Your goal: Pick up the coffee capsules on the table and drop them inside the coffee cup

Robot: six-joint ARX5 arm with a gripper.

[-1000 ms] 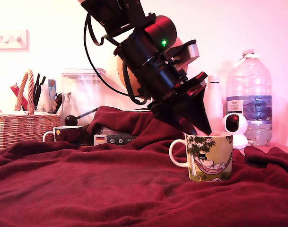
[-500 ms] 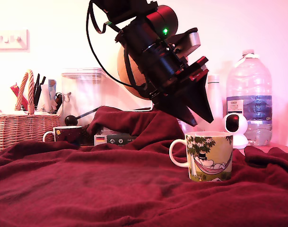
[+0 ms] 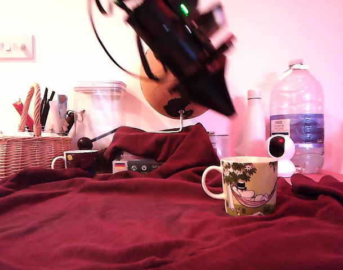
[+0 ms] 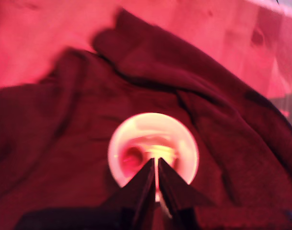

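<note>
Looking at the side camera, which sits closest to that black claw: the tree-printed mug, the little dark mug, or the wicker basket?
1. Tree-printed mug, below the claw, toward the exterior view's right.
2. Little dark mug, lower on the left.
3. Wicker basket, at the far left edge.

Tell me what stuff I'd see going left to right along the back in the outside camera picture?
Wicker basket → small dark mug → clear lidded container → tree-print coffee cup (nearer the front) → round white camera → big water bottle.
</note>
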